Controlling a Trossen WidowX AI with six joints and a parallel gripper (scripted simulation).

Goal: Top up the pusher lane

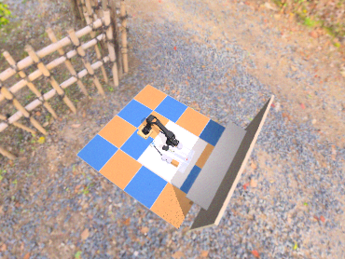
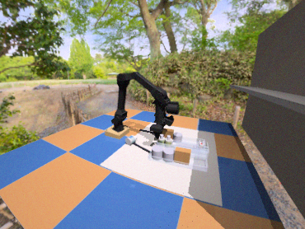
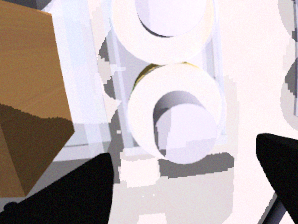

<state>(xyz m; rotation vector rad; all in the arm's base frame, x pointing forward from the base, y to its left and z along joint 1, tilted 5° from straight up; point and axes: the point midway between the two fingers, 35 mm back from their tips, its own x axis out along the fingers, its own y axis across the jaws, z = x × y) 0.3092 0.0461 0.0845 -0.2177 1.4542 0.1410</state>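
Wrist view: two white jars in the clear lane, fingers released.
On the checkered table [image 2: 62,185], the black arm [image 2: 136,84] hangs over the lane [image 3: 216,43]; front jar [image 3: 178,115] and rear jar [image 3: 162,10] touch in a row, fingers spread clear, grasping nothing.

Single arm [image 2: 140,84]: rises from base, elbow high, forearm slopes down to wrist, tool end low near surface. Gripper [image 2: 157,133] pts down, fingers parted, nothing btwn them. Wrist view: black fingers at lower L & R corners, wide gap.
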